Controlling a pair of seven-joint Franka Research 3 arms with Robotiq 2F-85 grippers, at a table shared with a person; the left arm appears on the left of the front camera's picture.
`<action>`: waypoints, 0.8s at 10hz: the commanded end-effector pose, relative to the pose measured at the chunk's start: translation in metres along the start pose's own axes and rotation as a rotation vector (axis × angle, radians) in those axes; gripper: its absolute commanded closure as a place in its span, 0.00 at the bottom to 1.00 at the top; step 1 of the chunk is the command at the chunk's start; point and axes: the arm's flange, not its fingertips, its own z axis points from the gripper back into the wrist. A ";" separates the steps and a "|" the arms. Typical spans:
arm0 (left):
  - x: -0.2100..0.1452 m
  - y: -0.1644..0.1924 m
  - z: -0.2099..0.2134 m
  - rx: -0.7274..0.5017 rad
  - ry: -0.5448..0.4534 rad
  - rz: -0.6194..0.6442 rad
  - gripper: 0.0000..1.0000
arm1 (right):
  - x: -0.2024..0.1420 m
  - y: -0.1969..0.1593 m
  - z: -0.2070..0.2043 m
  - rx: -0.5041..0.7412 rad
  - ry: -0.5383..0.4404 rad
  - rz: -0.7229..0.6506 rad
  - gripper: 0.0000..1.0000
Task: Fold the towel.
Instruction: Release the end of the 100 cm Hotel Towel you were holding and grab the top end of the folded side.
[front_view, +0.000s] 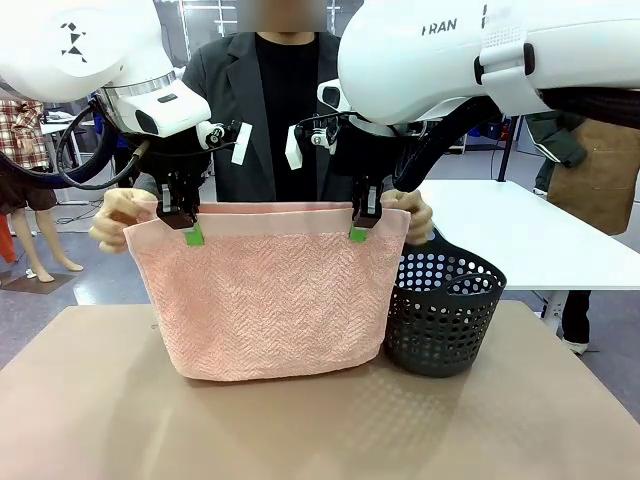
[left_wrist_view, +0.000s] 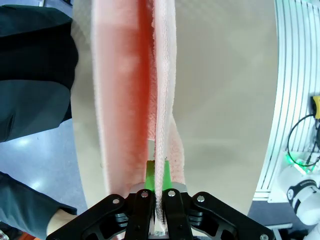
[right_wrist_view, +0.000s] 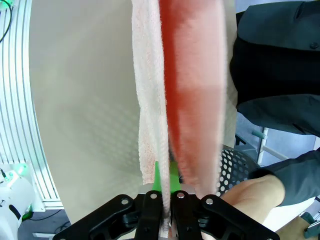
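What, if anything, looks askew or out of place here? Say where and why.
Nothing stands out. The towel hangs doubled and fairly level, the left claw and right claw shut on its top edge, the person's hands at its top corners. The basket stands upright beside it.

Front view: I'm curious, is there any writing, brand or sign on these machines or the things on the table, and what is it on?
"RAN", after a first letter too faint to be sure of: on the white shell of the right arm.
A black geometric logo with no letters: on the white shell of the left arm.
Two white tags hanging between the arms: no print can be read.
Towel and basket: no text.
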 end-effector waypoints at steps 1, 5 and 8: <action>-0.001 0.000 0.000 -0.004 0.002 -0.014 1.00 | 0.000 0.000 0.000 -0.002 0.002 0.011 1.00; -0.001 0.000 0.000 -0.004 0.002 -0.014 1.00 | 0.000 0.000 0.000 -0.002 0.002 0.011 1.00; -0.001 0.000 0.000 -0.004 0.002 -0.014 1.00 | 0.000 0.000 0.000 -0.002 0.002 0.011 1.00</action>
